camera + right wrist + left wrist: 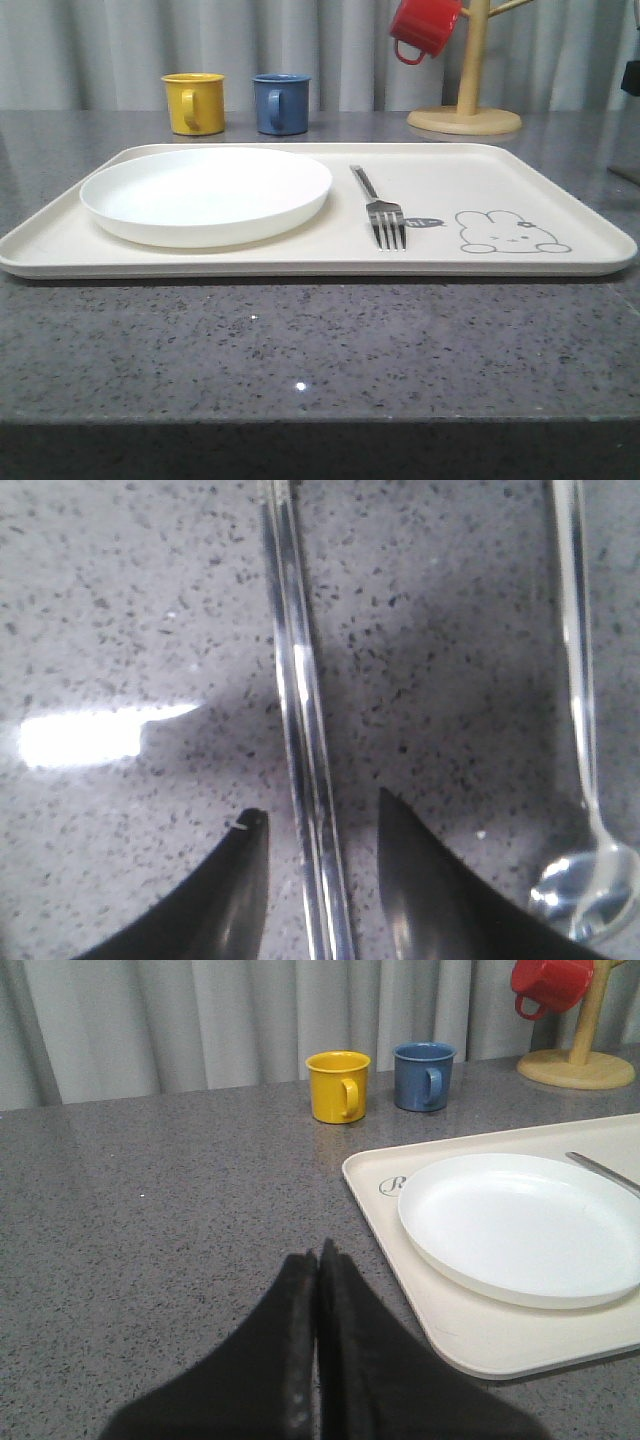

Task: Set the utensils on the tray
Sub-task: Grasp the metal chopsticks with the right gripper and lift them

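Observation:
The cream tray (560,190) with its rabbit drawing lies across the table. On it rest the white plate (206,193) at the left and the silver fork (380,208) near the middle. In the left wrist view the plate (520,1225) and tray (480,1340) lie beside my left gripper (318,1255), which is shut and empty over bare table. In the right wrist view my right gripper (315,818) is open, its fingers straddling the pair of metal chopsticks (300,710) that lie on the grey table. The metal spoon (590,870) lies beside them.
A yellow mug (194,102) and a blue mug (281,103) stand behind the tray. A red mug (424,27) hangs on the wooden mug tree (466,118) at the back right. Grey stone table (300,350) stretches in front of the tray.

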Available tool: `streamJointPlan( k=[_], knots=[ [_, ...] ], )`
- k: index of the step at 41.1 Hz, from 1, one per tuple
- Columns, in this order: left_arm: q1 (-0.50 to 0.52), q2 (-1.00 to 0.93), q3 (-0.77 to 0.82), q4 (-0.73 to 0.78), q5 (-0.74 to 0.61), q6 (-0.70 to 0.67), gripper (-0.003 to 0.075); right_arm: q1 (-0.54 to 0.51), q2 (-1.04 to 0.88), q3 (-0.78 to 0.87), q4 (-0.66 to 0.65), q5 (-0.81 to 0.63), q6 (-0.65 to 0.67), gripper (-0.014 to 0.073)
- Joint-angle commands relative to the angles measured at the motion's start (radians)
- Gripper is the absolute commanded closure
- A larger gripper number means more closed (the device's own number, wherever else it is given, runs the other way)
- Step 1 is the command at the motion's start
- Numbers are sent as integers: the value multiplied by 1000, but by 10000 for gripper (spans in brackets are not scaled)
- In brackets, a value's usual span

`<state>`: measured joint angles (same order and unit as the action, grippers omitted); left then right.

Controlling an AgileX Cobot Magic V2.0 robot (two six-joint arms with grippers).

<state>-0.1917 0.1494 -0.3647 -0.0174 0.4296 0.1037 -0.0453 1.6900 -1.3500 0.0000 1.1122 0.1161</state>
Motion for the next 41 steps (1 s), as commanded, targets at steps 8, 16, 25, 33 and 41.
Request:
streamJointPlan(
  k=[8, 16, 25, 33, 41],
  knots=[
    [1, 10, -24, -11, -87, -9, 738, -7, -12, -21, 6, -30, -23, 294],
    [1, 10, -24, -11, -87, -9, 738, -7, 13, -21, 12, -23, -25, 298],
    [1, 10, -24, -11, -87, -9, 738, -7, 19, -21, 19, -4, -25, 456],
    [1, 10, -24, -11, -87, -9, 738, -7, 1, -21, 19, 10, -24, 568],
    [1, 10, -24, -11, -87, -9, 738, -3, -98, -33, 33, 3, 13, 568]
  ],
)
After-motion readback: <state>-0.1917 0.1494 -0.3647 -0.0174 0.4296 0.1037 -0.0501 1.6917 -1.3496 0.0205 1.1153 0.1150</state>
